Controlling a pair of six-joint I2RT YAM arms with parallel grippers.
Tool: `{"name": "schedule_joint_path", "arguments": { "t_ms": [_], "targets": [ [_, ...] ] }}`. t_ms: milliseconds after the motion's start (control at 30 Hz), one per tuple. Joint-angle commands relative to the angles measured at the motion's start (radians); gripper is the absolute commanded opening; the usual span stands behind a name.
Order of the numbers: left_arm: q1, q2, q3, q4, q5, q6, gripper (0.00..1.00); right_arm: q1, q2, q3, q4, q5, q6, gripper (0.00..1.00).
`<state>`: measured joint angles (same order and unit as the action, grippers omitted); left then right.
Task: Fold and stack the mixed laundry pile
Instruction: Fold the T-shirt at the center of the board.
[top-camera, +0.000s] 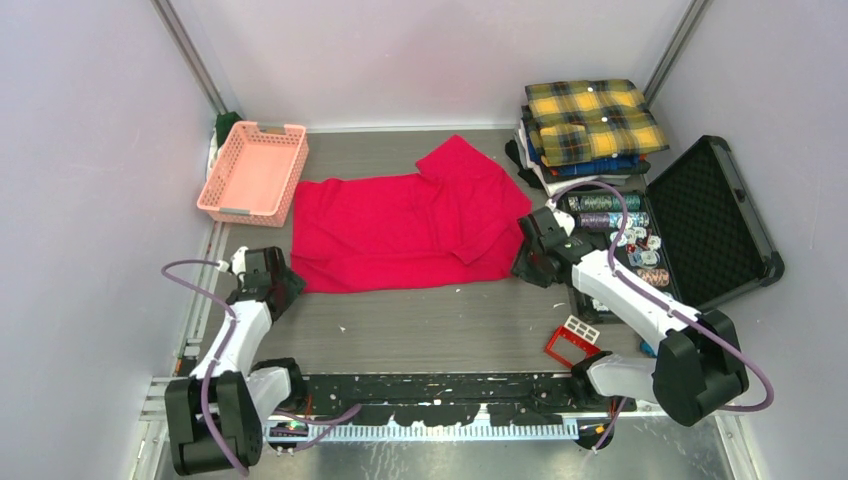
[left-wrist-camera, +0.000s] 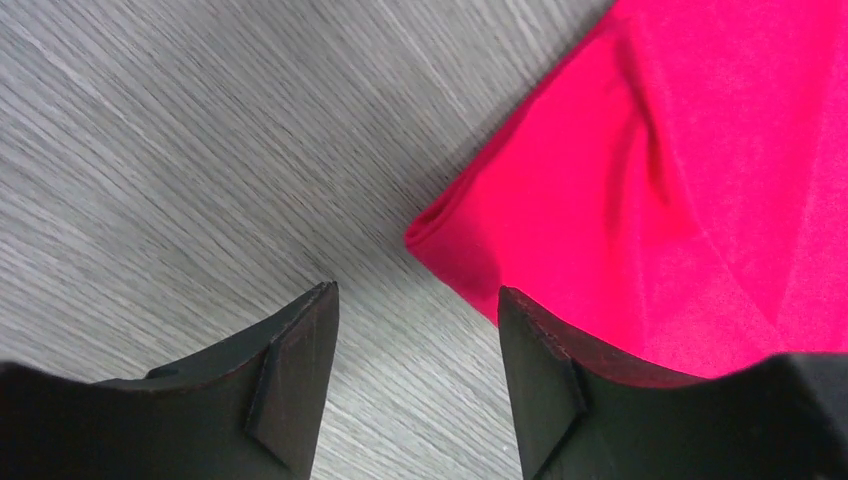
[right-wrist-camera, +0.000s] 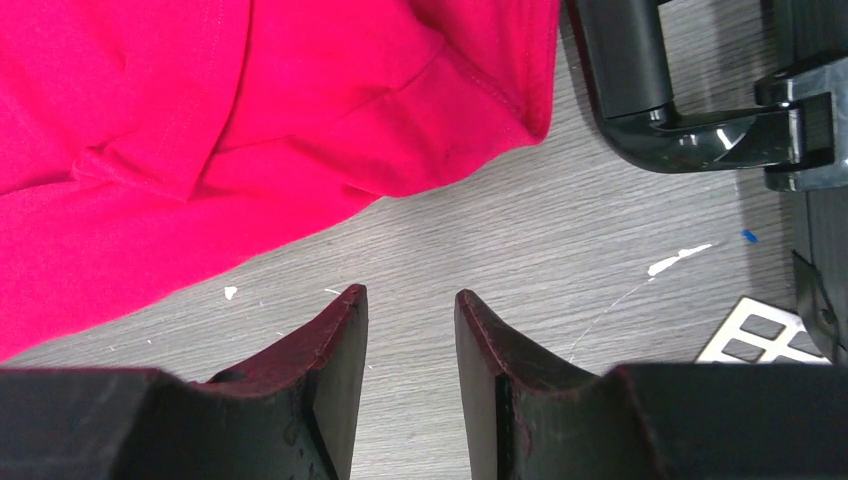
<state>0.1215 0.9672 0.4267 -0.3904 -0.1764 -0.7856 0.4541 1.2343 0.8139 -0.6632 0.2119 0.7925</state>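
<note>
Red T-shirt (top-camera: 400, 225) lay spread lengthwise between the grippers: corner just ahead-right of left gripper (left-wrist-camera: 415, 300), hem ahead-left of right gripper (right-wrist-camera: 410, 300); both jaws parted, empty.

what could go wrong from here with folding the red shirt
1. The left gripper and right gripper are open over bare table, just short of the shirt corners; closing here would probably miss the cloth.
2. The right gripper sits close to the open case; a wide swing might knock it.
</note>
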Motion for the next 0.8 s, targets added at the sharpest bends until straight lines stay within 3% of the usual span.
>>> {"name": "schedule_joint_path", "arguments": {
  "t_ms": [0, 133, 200, 233, 300, 333, 467, 600, 767],
  "targets": [
    [0.028, 0.062, -0.011, 0.119, 0.036, -0.023, 0.60, -0.003, -0.029, -0.021, 0.053, -0.021, 0.015, 0.42],
    [0.034, 0.138, -0.016, 0.196, 0.044, -0.037, 0.56, -0.004, -0.043, -0.046, 0.060, -0.019, 0.018, 0.42],
    [0.037, 0.174, -0.015, 0.233, 0.049, -0.045, 0.48, -0.004, -0.053, -0.064, 0.067, -0.017, 0.020, 0.42],
    [0.038, 0.190, -0.015, 0.252, 0.059, -0.046, 0.40, -0.004, -0.056, -0.073, 0.072, -0.015, 0.021, 0.42],
    [0.041, 0.215, -0.015, 0.284, 0.077, -0.045, 0.05, -0.005, -0.059, -0.088, 0.076, -0.008, 0.028, 0.42],
    [0.043, 0.220, -0.010, 0.280, 0.082, -0.046, 0.00, -0.006, -0.060, -0.093, 0.078, -0.003, 0.034, 0.42],
    [0.089, 0.152, -0.007, 0.230, 0.080, -0.037, 0.00, -0.008, -0.068, -0.119, 0.083, 0.013, 0.065, 0.43],
    [0.235, 0.040, -0.004, 0.144, 0.094, -0.013, 0.00, -0.008, -0.098, -0.166, 0.123, -0.013, 0.095, 0.46],
    [0.266, -0.046, -0.004, 0.095, 0.059, -0.043, 0.00, -0.008, -0.104, -0.208, 0.177, -0.025, 0.116, 0.53]
  ]
}}
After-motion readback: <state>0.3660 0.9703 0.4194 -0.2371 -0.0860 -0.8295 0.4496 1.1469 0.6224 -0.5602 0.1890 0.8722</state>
